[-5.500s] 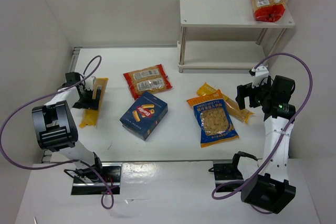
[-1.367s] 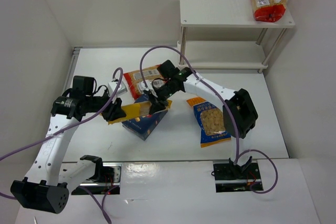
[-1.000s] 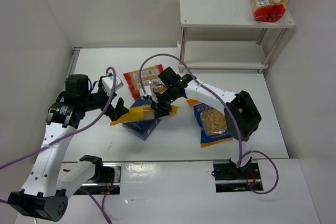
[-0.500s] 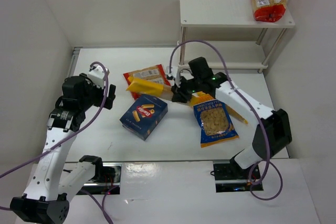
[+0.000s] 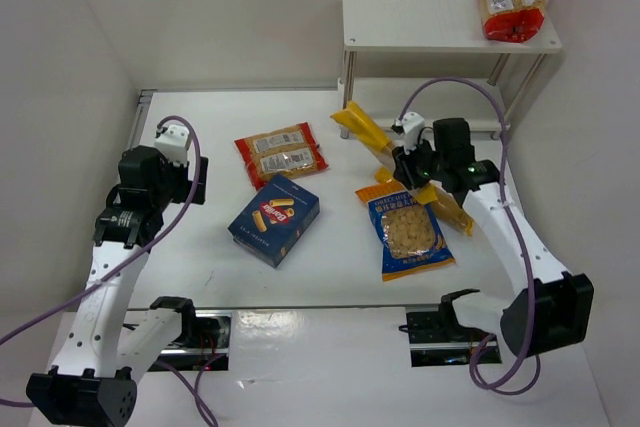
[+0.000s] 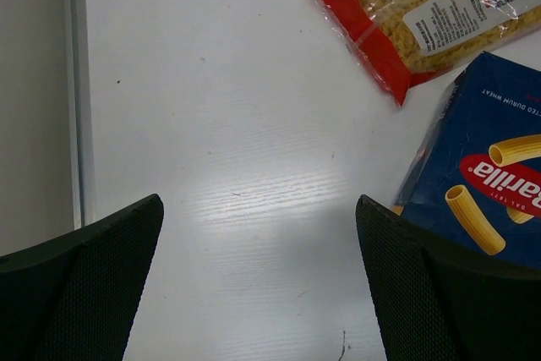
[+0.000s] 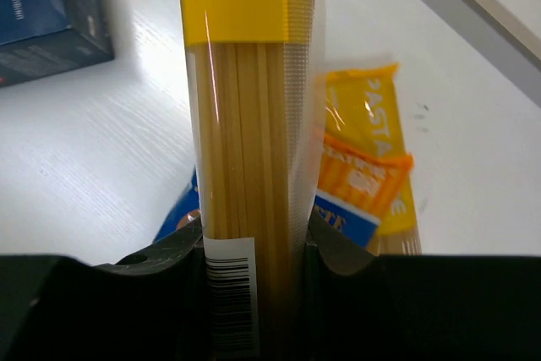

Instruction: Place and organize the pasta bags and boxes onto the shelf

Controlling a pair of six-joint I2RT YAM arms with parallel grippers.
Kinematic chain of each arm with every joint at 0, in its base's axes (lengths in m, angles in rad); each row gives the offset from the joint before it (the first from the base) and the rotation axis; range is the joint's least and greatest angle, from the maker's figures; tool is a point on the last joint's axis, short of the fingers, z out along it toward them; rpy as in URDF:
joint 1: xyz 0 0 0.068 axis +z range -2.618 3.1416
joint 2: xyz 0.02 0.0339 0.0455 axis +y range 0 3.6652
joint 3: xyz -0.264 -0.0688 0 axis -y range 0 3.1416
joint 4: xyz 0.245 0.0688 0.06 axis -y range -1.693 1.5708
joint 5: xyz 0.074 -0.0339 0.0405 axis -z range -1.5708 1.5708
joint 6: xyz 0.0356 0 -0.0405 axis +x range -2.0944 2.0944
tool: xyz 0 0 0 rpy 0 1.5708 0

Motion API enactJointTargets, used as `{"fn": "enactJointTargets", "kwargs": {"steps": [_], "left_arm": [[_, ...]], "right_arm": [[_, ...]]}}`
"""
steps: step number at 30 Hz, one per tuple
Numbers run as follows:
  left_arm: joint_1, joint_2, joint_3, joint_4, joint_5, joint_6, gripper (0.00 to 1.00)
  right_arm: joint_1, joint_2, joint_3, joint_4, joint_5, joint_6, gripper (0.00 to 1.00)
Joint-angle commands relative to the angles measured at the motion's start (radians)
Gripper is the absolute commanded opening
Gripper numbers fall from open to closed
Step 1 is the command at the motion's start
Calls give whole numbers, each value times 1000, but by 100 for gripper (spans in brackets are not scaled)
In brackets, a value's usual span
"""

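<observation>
My right gripper (image 5: 411, 168) (image 7: 254, 247) is shut on a long narrow yellow spaghetti bag (image 5: 368, 133) (image 7: 243, 116), held above the table in front of the white shelf (image 5: 400, 22). Its far end points toward the shelf's left leg. A second yellow-orange bag (image 5: 448, 209) (image 7: 379, 188) lies under it beside the blue-and-orange bag (image 5: 408, 234). The dark blue box (image 5: 274, 217) (image 6: 482, 183) and a red-edged clear bag (image 5: 281, 153) (image 6: 423, 10) lie mid-table. Another red-edged bag (image 5: 514, 7) sits on the shelf's top board. My left gripper (image 5: 190, 179) (image 6: 258, 289) hangs open over bare table, left of the box.
White walls close in the table on the left, back and right. The shelf's lower board (image 5: 420, 102) is bare. A metal strip (image 6: 76, 82) runs along the table's left edge.
My right gripper has carried the yellow spaghetti bag from mid-table rightward and back toward the shelf. The left gripper, which let the bag go earlier, has drawn back to the left.
</observation>
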Motion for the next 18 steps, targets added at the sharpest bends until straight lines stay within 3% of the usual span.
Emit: {"fn": "enactJointTargets", "kwargs": {"steps": [1, 9, 18], "left_arm": [[4, 4, 2, 42, -27, -26, 100], [4, 4, 2, 33, -51, -26, 100], [4, 22, 2, 23, -71, -35, 100]], "right_arm": [[-52, -132, 15, 76, 26, 67, 0], [-201, -154, -54, 20, 122, 125, 0], [-250, -76, -73, 120, 159, 125, 0]]}}
